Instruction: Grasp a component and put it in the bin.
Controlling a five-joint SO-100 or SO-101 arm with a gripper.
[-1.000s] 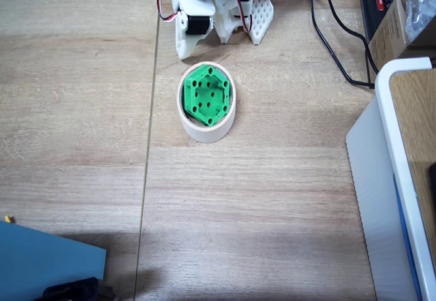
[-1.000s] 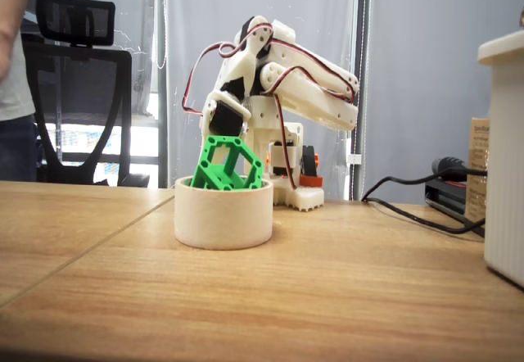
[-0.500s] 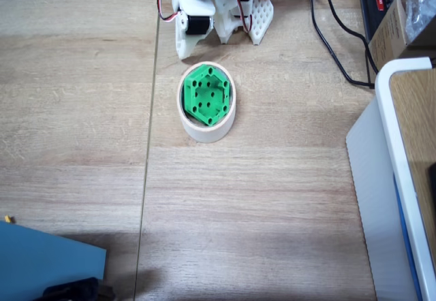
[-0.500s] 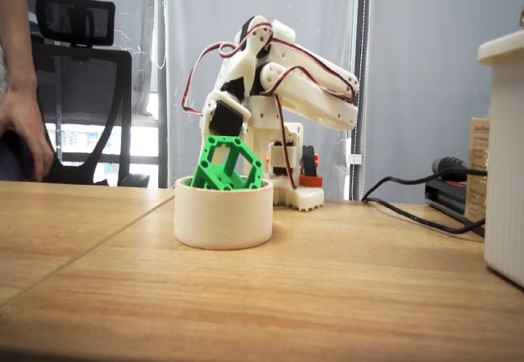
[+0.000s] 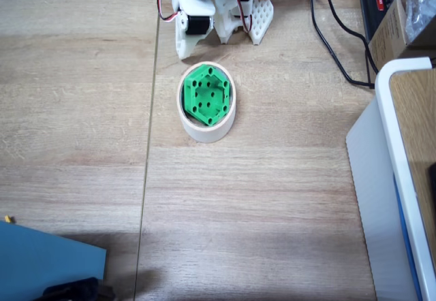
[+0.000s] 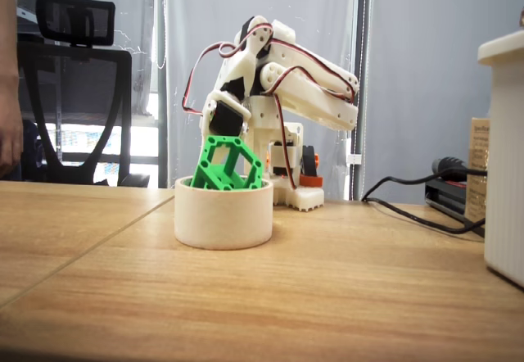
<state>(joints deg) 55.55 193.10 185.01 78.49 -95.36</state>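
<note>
We see the green component [image 5: 206, 95] sitting inside the bin [image 5: 207, 129], a cream tape ring on the wooden surface [image 5: 272, 199]. In a fixed view from the side, the component [image 6: 227, 164] leans tilted, its upper part rising above the bin's [image 6: 223, 213] rim. The folded white arm [image 6: 282, 83] stands at the ring's twelve o'clock in the downward-looking view. The pincer [image 6: 223, 121] hangs just above the component; we cannot tell whether it is spread or pressed together.
</note>
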